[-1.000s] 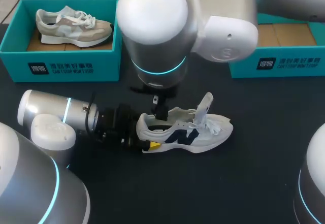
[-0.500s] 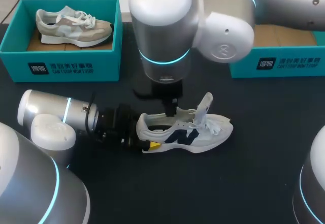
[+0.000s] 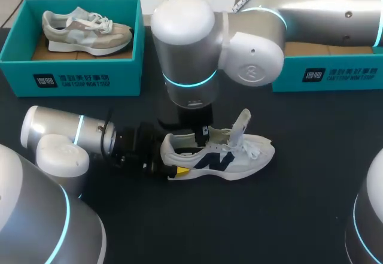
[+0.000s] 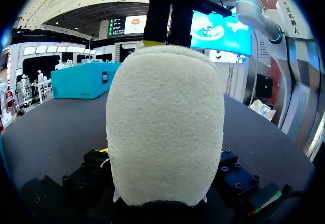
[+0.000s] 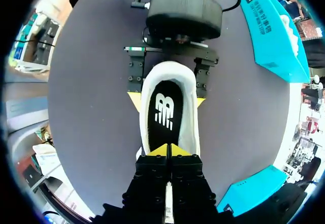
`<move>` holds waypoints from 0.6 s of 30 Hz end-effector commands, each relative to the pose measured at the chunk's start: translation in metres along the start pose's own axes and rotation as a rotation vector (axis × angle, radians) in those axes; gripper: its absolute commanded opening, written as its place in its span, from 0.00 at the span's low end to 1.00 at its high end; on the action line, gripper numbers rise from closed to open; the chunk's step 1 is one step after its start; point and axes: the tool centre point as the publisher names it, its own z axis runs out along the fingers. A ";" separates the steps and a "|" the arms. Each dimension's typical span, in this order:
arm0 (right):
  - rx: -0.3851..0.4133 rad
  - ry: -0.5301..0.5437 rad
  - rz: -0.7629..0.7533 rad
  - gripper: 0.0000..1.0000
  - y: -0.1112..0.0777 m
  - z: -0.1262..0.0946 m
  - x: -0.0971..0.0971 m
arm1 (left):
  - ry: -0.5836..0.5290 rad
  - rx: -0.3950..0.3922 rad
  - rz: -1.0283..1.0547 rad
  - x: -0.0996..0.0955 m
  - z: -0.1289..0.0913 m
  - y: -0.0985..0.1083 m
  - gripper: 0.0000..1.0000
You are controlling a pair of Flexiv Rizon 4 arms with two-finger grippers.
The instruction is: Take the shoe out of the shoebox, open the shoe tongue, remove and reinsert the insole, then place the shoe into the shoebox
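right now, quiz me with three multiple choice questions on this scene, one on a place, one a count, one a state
1. Where is the white shoe? A in a box; B on the floor; C on the table.
2. How many shoes lie in the left box? A one; B two; C none.
3. The left hand is: A open, clear of the shoe; B shut on the white shoe's heel; C gripping a box.
Answers: C, it lies on the dark table, outside both boxes; A, a single beige shoe lies there; B, its yellow tips press the heel from both sides.
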 end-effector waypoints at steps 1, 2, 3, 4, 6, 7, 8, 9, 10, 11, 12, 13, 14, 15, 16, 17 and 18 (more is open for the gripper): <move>0.018 0.016 -0.006 0.00 0.001 0.020 -0.003 | 0.001 -0.002 -0.001 0.000 0.001 0.005 0.00; 0.019 0.028 -0.008 0.00 -0.001 0.023 -0.004 | 0.001 -0.002 -0.001 0.000 0.001 0.005 0.00; 0.038 0.031 -0.015 0.00 -0.002 0.026 -0.005 | 0.001 -0.002 -0.001 0.000 0.001 0.005 0.00; 0.043 0.036 -0.021 0.00 -0.002 0.029 -0.007 | 0.001 -0.002 -0.001 0.000 0.001 0.005 0.00; 0.050 0.044 -0.025 0.00 -0.002 0.035 -0.011 | 0.001 -0.002 -0.001 0.000 0.001 0.005 0.00; 0.061 0.048 -0.024 0.00 -0.003 0.038 -0.012 | 0.001 -0.002 -0.001 0.000 0.001 0.005 0.00; 0.061 0.049 -0.024 0.00 -0.003 0.040 -0.013 | 0.001 -0.002 -0.001 0.000 0.001 0.005 0.00; 0.061 0.050 -0.024 0.00 -0.004 0.042 -0.013 | 0.001 -0.002 -0.001 0.000 0.001 0.005 0.00; 0.060 0.053 -0.019 0.00 -0.006 0.043 -0.013 | 0.001 -0.002 -0.001 0.000 0.001 0.005 0.00; 0.062 0.054 -0.015 0.00 -0.009 0.044 -0.012 | 0.001 -0.002 -0.001 0.000 0.001 0.005 0.00; 0.069 0.055 -0.011 0.00 -0.011 0.045 -0.010 | 0.001 -0.002 -0.001 0.000 0.001 0.005 0.00; 0.065 0.058 -0.006 0.00 -0.014 0.045 -0.008 | 0.001 -0.002 -0.001 0.000 0.001 0.005 0.00; 0.070 0.062 -0.003 0.00 -0.017 0.046 -0.006 | 0.001 -0.002 -0.001 0.000 0.001 0.005 0.00; 0.071 0.063 -0.003 0.00 -0.018 0.047 -0.005 | 0.001 -0.002 -0.001 0.000 0.001 0.005 0.00; 0.070 0.067 -0.003 0.00 -0.020 0.047 -0.003 | 0.001 -0.002 -0.001 0.000 0.001 0.005 0.00; 0.073 0.071 -0.004 0.00 -0.022 0.048 -0.001 | 0.001 -0.002 -0.001 0.000 0.001 0.005 0.00; 0.072 0.073 -0.003 0.00 -0.023 0.047 0.000 | 0.001 -0.002 -0.001 0.000 0.001 0.005 0.00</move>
